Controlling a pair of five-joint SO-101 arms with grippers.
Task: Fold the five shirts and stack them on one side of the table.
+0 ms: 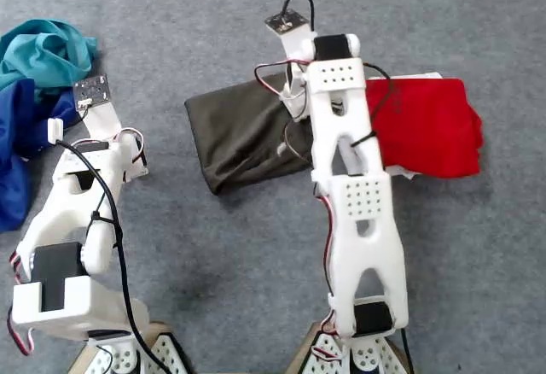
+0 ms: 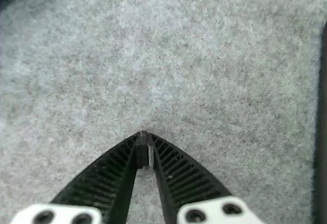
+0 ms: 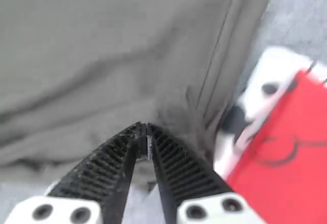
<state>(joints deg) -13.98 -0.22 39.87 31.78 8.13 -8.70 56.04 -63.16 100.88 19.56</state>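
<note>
A dark olive shirt [image 1: 239, 135] lies folded at the table's middle. Right of it a folded red shirt [image 1: 426, 126] rests on a white one [image 1: 401, 172]. My right gripper [image 3: 144, 128] is shut at the dark shirt's [image 3: 102, 45] edge nearest the red shirt [image 3: 286, 152], with fabric puckered at its tips. In the high view the right gripper [image 1: 294, 105] points down between the dark and red shirts. A teal shirt [image 1: 47, 49] and a blue shirt [image 1: 17, 135] lie crumpled at the far left. My left gripper [image 2: 143, 134] is shut over bare grey felt beside them.
Grey felt [image 1: 213, 254] covers the whole table. Open room lies in front of the dark shirt and along the far edge. The left arm [image 1: 81, 169] stands close to the crumpled pile.
</note>
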